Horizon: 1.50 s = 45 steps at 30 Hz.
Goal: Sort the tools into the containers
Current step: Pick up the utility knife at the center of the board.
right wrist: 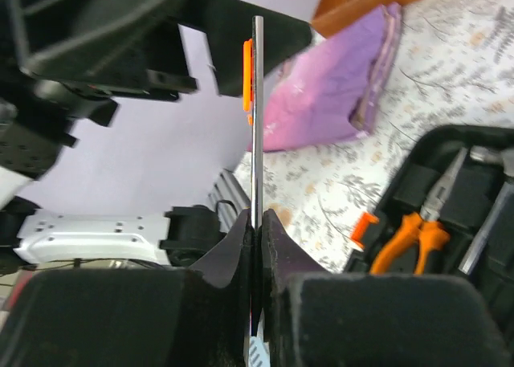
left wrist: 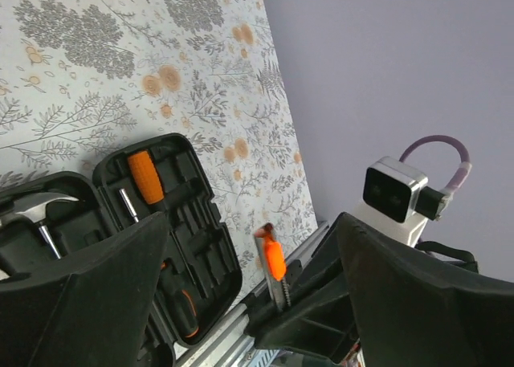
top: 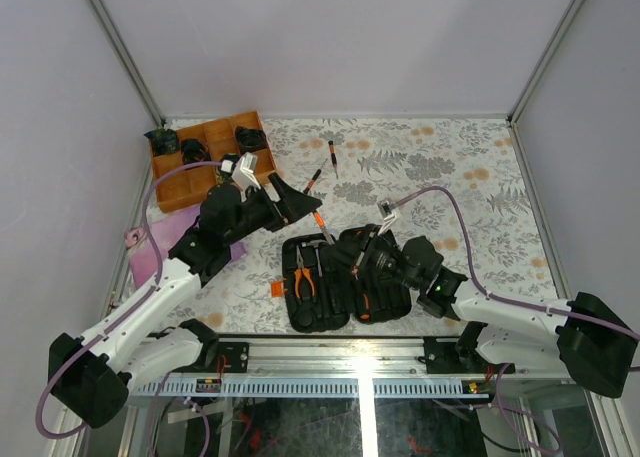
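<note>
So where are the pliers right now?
In the top view, the orange-handled pliers lie in the left half of the open black tool case, beside the hammer.

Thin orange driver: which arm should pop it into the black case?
The right arm. The right pincer is shut on the thin driver and hangs over the open black case. The left pincer is open and holds nothing.
</note>
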Each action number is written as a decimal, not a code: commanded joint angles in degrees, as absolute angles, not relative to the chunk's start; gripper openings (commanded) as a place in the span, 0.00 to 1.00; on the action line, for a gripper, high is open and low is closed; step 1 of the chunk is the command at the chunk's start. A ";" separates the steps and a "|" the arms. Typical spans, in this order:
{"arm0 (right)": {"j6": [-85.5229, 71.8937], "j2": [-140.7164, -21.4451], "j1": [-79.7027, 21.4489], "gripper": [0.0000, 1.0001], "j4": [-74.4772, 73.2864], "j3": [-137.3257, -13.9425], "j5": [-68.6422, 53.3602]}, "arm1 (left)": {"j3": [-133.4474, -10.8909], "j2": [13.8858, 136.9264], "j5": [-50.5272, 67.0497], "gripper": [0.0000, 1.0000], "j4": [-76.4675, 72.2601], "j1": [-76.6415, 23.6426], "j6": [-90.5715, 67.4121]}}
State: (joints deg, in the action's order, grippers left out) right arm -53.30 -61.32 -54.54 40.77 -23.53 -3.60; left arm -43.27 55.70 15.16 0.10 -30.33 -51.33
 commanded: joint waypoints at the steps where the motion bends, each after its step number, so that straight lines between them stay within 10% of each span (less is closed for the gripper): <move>1: -57.29 -63.06 -53.43 0.00 54.64 -26.71 -8.17 | -42.88 55.94 18.50 0.84 -7.26 -30.06 -52.81; 14: -64.54 -67.41 -52.18 0.00 66.69 -28.48 -13.54 | -37.26 53.18 25.23 0.68 -25.93 -30.06 -59.50; 28: -63.62 -65.39 -52.00 0.01 60.39 -29.71 -12.81 | -37.87 53.71 25.21 0.11 -25.69 -30.06 -59.80; 39: -49.39 -58.56 -52.03 0.66 41.77 -32.86 -7.71 | -40.52 54.00 21.43 0.00 -16.39 -30.06 -57.37; 45: -36.94 -56.49 -52.24 0.69 24.07 -40.44 -1.42 | -43.61 55.63 18.43 0.00 -7.57 -30.02 -55.82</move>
